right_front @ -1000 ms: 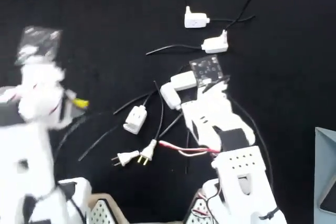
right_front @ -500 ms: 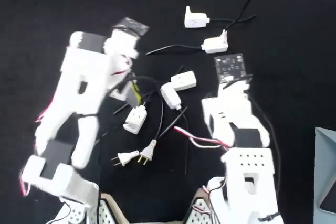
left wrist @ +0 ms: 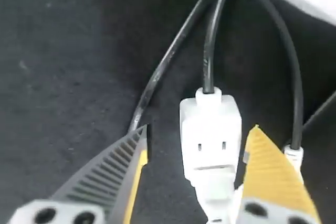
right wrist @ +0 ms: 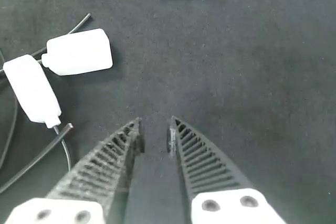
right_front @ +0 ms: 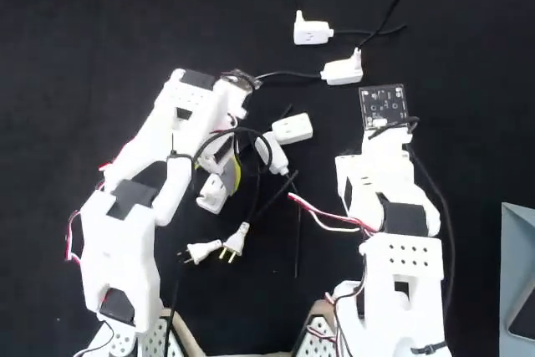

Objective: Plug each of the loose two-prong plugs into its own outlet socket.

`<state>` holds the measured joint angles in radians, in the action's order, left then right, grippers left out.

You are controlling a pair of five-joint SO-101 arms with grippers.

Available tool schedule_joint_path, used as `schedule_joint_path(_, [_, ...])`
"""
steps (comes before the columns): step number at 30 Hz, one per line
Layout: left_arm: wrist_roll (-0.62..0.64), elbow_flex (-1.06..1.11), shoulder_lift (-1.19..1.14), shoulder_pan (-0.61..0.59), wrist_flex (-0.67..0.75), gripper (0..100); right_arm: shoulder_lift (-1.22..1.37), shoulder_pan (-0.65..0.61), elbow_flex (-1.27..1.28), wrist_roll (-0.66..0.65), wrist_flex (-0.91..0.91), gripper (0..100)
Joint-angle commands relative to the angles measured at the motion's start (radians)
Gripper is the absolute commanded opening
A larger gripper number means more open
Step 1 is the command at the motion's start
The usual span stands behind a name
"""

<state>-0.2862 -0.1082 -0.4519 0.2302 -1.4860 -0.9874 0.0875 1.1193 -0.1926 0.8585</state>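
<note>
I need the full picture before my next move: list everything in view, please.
White plastic outlet sockets on black cords: five, white; two on the far side, two mid-table, one nearer the front.
White two-prong plugs: two, white, side by side near the front.
Black cloth table cover: one, black.
Grey object: one, right edge, cannot identify.
Left end effector: one, open, straddling the nearer socket.
Right end effector: one, slightly open, holding nothing, over bare cloth.

An outlet socket [left wrist: 210, 142] lies between the left pincer's [left wrist: 198, 129] fingers [left wrist: 268, 166].
</note>
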Motion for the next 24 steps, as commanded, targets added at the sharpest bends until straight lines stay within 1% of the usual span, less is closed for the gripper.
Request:
schedule_joint_path(1, [0.028,-0.044,-0.018,0.015,0.025,26,-0.016,0.014,-0.048,-0.011,0.006,7.4])
schedule_joint_path(4, [0.031,0.004,-0.049,0.015,0.106,18,-0.016,0.014,-0.047,-0.011,0.006,7.4])
schedule_joint_path(7, [0.026,0.053,-0.060,0.016,0.163,14,-0.016,0.014,-0.047,-0.011,0.006,7.4])
schedule_joint_path(9, [0.026,0.056,-0.038,0.015,0.155,13,-0.016,0.014,-0.047,-0.011,0.006,7.4])
schedule_joint_path(12, [0.026,0.048,0.057,0.015,0.103,10,-0.016,0.014,-0.047,-0.011,0.006,7.4])
schedule_joint_path(16, [0.026,0.044,0.235,0.008,0.057,9,-0.016,0.014,-0.047,-0.011,0.006,7.4])
schedule_joint_path(19, [0.026,0.044,0.342,-0.015,0.058,9,-0.016,0.012,-0.047,-0.011,0.006,7.4])
schedule_joint_path(21, [0.026,0.042,0.368,-0.030,0.077,9,-0.016,0.011,-0.047,-0.011,0.006,7.4])
schedule_joint_path(24, [0.026,0.018,0.344,-0.054,0.124,9,-0.016,0.008,-0.047,-0.011,0.006,7.4])
